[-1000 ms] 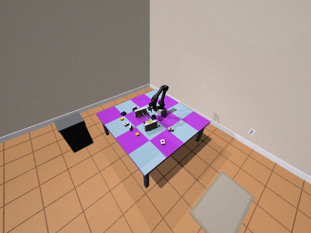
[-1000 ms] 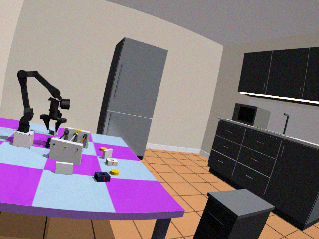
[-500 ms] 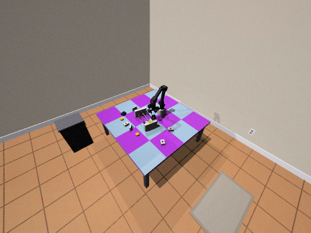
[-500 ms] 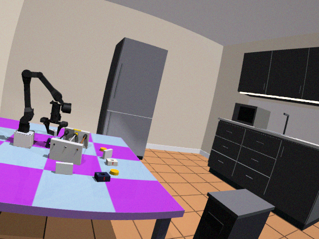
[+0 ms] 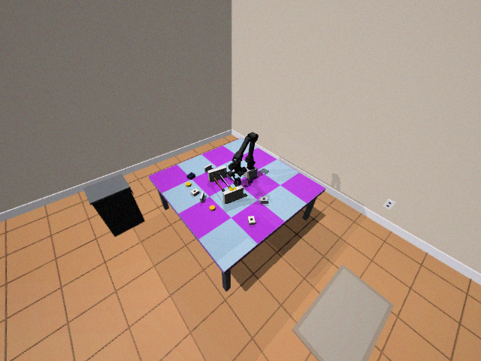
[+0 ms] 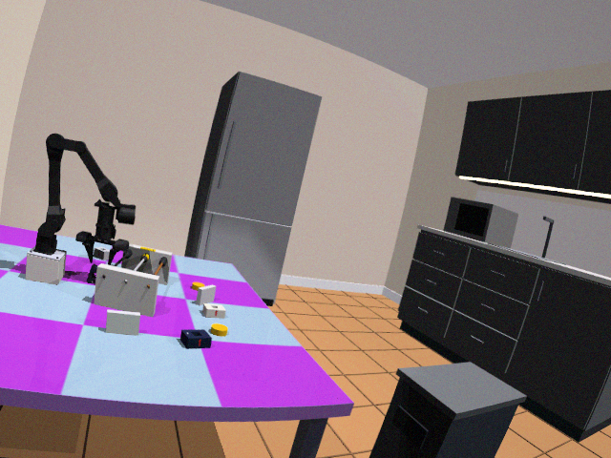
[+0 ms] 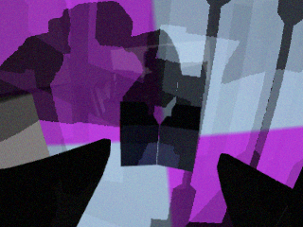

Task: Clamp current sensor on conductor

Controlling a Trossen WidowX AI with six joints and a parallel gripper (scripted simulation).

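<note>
Evidently the pick-up is in hand: the open current sensor [image 5: 237, 181] [image 6: 92, 274] [image 7: 158, 144] stands on the tabletop [image 5: 229, 237] [image 6: 137, 369] [image 7: 128, 194], beneath the pincer [image 5: 237, 176] [image 6: 100, 261] [image 7: 165, 154], whose fingers are apart, gripping nothing. Next, probably, a straight descent, centred over both halves, then gentle closing without latching it.

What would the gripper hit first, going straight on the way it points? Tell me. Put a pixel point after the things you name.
Most likely the dark sensor [image 5: 237, 181] [image 6: 92, 275] [image 7: 137, 144]: the gripper [image 5: 237, 174] [image 6: 100, 261] [image 7: 165, 154] points down, and the wrist view shows the sensor between its open jaws. Depth is unclear; the jaws might straddle it.
</note>
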